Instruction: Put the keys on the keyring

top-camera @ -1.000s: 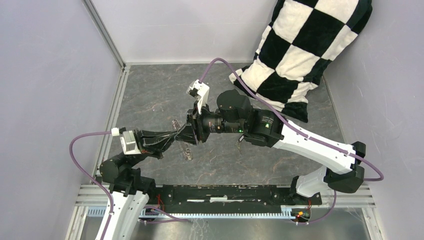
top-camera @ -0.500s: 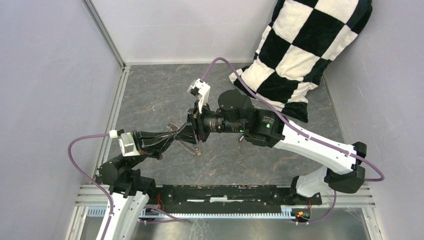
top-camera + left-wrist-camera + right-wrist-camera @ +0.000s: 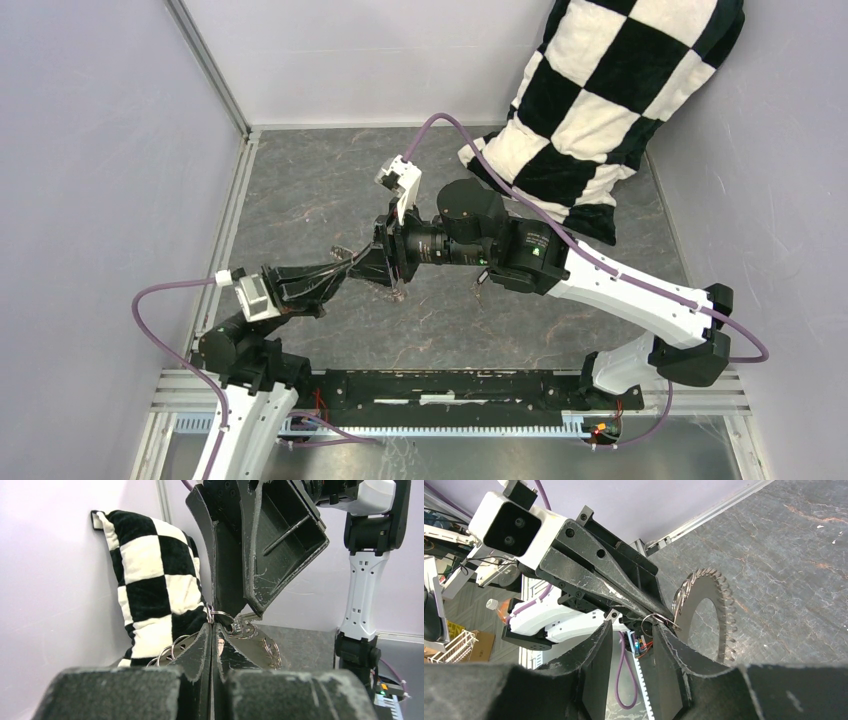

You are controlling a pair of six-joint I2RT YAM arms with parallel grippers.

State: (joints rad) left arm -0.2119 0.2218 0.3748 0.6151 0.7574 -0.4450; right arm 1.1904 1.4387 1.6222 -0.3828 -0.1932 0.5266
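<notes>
The keyring is a flat grey ring with a hollow centre and small wire loops along its rim. It hangs upright in the air above the table. My left gripper is shut on its edge, with the keyring spreading out on both sides of the fingers. A small wire ring sticks out at the pinch. One small silvery key sits right at that spot. My right gripper is open, tips meeting the left gripper's tip. In the top view the left gripper and right gripper touch nose to nose.
A black-and-white chequered cushion leans in the back right corner. Purple-grey walls enclose the dark marbled table on three sides. An aluminium rail runs along the left edge. The arms' base bar lies at the near edge.
My left arm has turned its gripper slightly while its tip stayed at the right gripper. The hanging keyring shows less below the grippers. The right gripper has barely moved.
</notes>
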